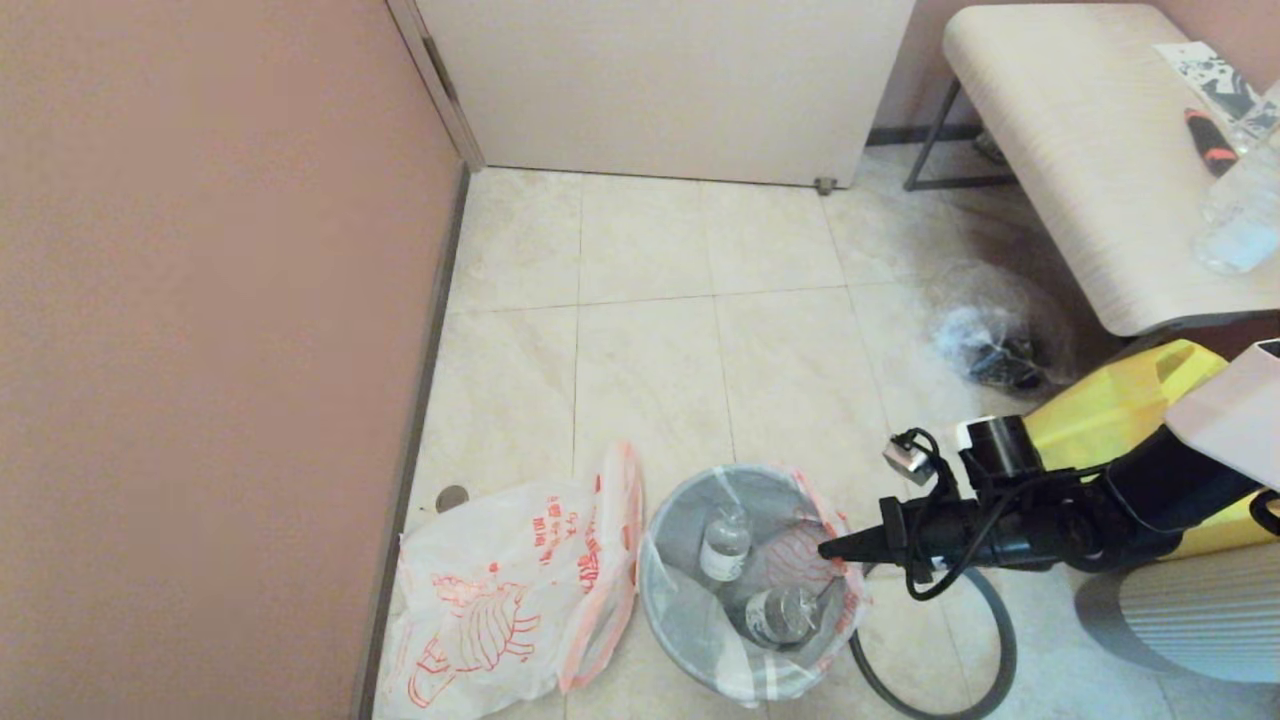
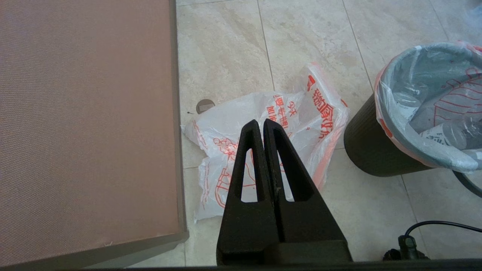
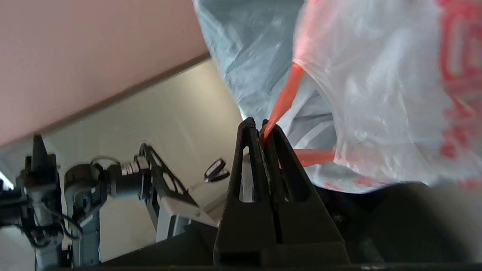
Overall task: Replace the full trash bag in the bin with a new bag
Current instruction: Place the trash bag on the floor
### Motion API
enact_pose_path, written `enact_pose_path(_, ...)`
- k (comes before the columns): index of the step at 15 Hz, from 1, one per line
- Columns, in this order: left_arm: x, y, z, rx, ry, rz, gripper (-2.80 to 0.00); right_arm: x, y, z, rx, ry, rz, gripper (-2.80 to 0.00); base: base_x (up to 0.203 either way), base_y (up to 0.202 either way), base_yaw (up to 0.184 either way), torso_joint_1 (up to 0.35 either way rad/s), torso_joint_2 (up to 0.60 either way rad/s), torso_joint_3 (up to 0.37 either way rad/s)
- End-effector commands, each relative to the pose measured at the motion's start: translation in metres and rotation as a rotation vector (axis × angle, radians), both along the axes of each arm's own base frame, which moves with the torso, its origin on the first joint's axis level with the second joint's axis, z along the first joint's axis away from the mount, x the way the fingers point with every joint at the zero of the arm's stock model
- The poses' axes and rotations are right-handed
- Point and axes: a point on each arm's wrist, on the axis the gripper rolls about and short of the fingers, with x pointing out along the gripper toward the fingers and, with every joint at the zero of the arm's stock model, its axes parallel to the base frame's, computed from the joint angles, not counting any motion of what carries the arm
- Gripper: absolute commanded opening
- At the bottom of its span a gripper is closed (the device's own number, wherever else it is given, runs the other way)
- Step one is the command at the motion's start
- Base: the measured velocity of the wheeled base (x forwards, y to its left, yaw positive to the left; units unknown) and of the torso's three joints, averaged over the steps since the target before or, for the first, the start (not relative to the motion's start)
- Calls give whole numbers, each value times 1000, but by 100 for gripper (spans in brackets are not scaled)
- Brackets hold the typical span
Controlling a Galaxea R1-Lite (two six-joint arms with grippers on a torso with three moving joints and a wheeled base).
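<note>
Nearest the robot, the bin (image 1: 700,660), a small round black wastebasket, stands on the floor with the full trash bag (image 1: 790,560) lining it, the bag's top folded out over the bin's edge. Clear plastic bottles (image 1: 724,545) lie inside, one upright and one on its side. The bag is thin, white and see-through, with red-orange print and a pinkish-orange edge. The right gripper (image 1: 828,548) reaches in level from the right at the bin's right side; in its wrist view the fingers (image 3: 248,150) are clamped together on an orange strip of the bag's edge. A thin grey hoop (image 1: 985,650) lies on the tiles to the right of the bin. The new bag (image 1: 500,590) lies flat and limp on the floor just to the left of the bin, beside the wall, showing a red-orange line drawing and characters. The left gripper (image 2: 260,124), closed on nothing, hangs above that bag. A yellow tote (image 1: 1110,410) sits behind the right arm. Further off lie beige floor tiles (image 1: 650,370), a crumpled clear wrapper (image 1: 985,340), a pale bench (image 1: 1070,150) carrying a water bottle (image 1: 1240,215), a white door (image 1: 660,80) and the pink wall (image 1: 200,300).
</note>
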Motion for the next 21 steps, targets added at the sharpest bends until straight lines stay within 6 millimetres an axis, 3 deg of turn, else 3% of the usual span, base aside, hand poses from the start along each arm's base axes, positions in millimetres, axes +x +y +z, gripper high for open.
enact_pose_path(1,0,0,0,1,-2,0,-280,-7,16,2,0,-2,47,-280,0,0,0,0,0,0)
enact_pose_path(4,0,0,0,1,-3,0,-280,-13,47,-5,-165,-36,-15,-280,0,0,0,0,0,0)
enact_pose_path(12,0,0,0,1,-2,0,-280,6,61,-16,-174,-51,-12,-280,0,0,0,0,0,0)
enact_pose_path(16,0,0,0,1,-1,0,-280,13,94,-21,-237,-83,-4,-280,0,0,0,0,0,0)
enact_pose_path(21,0,0,0,1,-1,0,-280,18,115,-35,-305,-74,-10,-280,0,0,0,0,0,0)
